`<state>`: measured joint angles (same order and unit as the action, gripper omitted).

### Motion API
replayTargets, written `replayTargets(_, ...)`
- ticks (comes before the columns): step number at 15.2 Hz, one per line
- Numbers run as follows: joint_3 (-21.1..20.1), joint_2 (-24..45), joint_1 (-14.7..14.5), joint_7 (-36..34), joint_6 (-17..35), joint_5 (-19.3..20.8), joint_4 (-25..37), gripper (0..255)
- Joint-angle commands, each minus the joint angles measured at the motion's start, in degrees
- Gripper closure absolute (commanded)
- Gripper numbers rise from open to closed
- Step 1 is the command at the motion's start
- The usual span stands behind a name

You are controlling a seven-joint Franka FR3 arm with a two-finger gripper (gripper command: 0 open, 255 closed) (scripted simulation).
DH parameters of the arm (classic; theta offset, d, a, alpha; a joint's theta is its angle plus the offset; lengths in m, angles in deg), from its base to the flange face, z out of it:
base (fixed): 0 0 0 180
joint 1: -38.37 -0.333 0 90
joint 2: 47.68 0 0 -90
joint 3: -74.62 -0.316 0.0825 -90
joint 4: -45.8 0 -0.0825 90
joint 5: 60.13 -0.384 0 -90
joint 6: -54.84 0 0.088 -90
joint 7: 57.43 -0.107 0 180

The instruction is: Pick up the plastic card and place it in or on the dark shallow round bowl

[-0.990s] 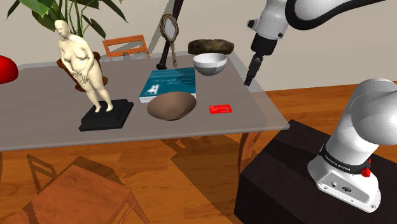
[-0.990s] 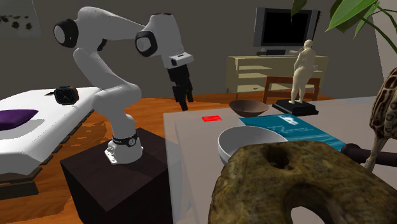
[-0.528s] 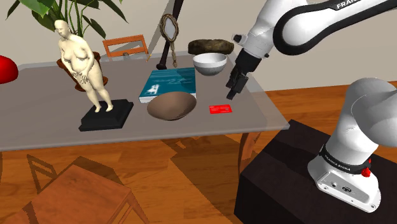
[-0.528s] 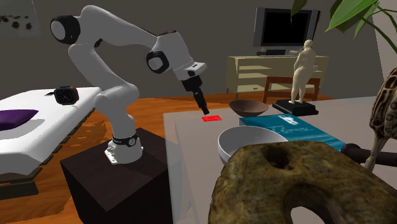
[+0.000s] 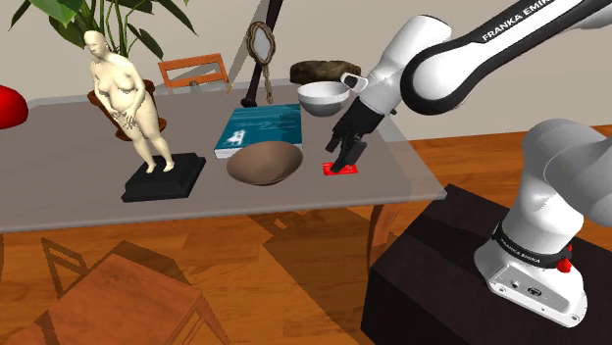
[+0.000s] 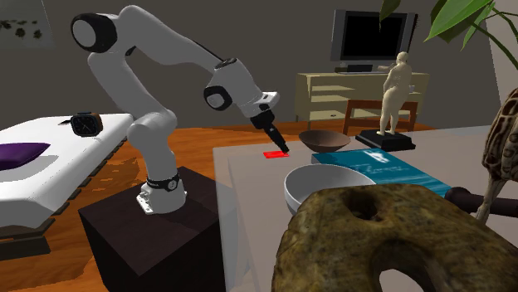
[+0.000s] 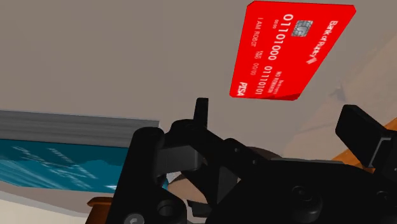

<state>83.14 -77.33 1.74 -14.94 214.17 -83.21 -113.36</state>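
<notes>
Nothing done yet. Dark brown bowl [image 5: 263, 163] empty on worktop [image 5: 78, 196]. Red card [image 5: 340, 170] lies flat near it, toward shoulder view's right. My tool [image 5: 340, 162] poised right over card, fingers apart, holding nothing. Left: grasp, lift, carry to bowl.

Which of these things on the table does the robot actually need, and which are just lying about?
Needed: the red card, the brown shallow bowl, the open tool close over the card.
Lying about: the white bowl, the teal book, the figurine, the rough stone.
</notes>
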Motion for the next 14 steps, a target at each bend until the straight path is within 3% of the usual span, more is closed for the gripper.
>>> replayTargets(1, 0.8, 2.1, -1.4, 1.0, 2.0, -1.2, 0.3, 0)
replayTargets(4, 1.9, 4.8, -3.5, 2.4, 4.4, -3.0, 0.8, 0)
replayTargets(11, 1.9, 4.8, -3.5, 2.4, 4.4, -3.0, 0.8, 0)
replayTargets(12, 1.9, 4.8, -3.5, 2.4, 4.4, -3.0, 0.8, 255)
replayTargets(14, 1.9, 4.8, -3.5, 2.4, 4.3, -3.0, 0.8, 255)
